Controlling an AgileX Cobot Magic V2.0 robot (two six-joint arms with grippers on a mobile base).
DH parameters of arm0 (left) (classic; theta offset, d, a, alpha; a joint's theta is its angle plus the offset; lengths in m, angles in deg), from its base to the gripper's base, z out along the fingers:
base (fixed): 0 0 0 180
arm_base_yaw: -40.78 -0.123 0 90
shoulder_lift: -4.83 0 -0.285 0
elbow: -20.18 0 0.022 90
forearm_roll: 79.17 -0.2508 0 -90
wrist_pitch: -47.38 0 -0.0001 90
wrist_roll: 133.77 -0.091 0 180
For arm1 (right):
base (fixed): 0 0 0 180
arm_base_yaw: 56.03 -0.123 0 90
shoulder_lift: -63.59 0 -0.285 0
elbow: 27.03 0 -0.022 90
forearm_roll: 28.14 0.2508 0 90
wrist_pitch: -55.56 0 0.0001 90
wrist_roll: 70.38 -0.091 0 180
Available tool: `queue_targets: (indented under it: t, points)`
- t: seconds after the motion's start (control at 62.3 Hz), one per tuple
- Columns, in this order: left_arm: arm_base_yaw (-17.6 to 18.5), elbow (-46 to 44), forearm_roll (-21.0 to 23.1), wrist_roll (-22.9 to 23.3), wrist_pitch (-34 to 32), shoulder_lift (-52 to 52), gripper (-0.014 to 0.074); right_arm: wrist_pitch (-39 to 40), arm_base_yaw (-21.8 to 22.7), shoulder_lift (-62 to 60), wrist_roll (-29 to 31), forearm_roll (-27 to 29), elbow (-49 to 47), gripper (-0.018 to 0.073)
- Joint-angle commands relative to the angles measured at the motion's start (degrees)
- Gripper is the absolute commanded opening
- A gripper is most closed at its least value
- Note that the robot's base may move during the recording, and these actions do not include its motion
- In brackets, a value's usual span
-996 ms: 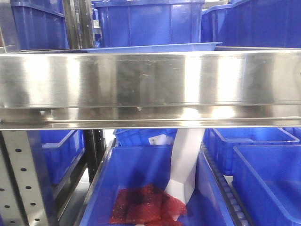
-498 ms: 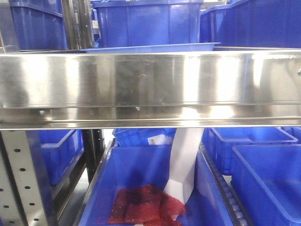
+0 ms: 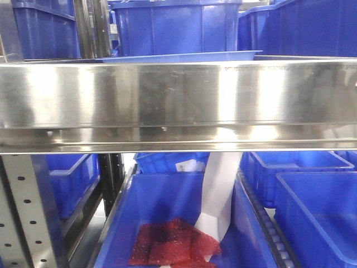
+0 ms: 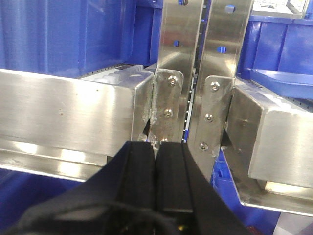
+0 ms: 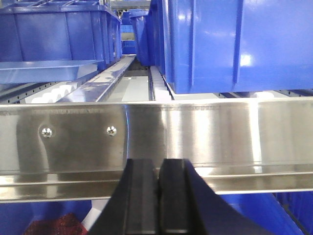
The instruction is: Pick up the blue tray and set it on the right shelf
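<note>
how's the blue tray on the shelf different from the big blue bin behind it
The blue tray is shallow and lighter blue; the bin behind it is deep and darker. The tray shows only a thin flared rim above the shelf lip; the bin rises tall. Both are blue plastic.
</note>
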Motion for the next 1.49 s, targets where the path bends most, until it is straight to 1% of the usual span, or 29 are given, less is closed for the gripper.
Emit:
queue_targets:
  t: [0.0, 0.755, 0.819, 1.092, 1.478]
  points:
    - [-0.17, 1.82, 0.48, 0.02, -5.25, -0.52, -0.0048, 4.14, 0.28, -1.28, 0.5, 0.15, -1.31, 0.0052]
    - [-0.17, 1.82, 0.48, 0.02, -5.25, -0.63, -0.0048, 3.76, 0.28, -1.28, 0.5, 0.15, -1.31, 0.0052]
    - [-0.17, 1.82, 0.48, 0.02, -4.33, -0.76, -0.0048, 3.74, 0.28, -1.28, 0.5, 0.15, -1.31, 0.0052]
    - [5.03, 1.82, 0.48, 0.02, 1.02, -0.76, -0.0048, 3.74, 0.28, -1.28, 0.5, 0.15, -1.31, 0.0052]
    - [5.97, 1.82, 0.48, 0.02, 1.02, -0.76, -0.0048, 3.74, 0.28, -1.28, 0.5, 0.15, -1.31, 0.0052]
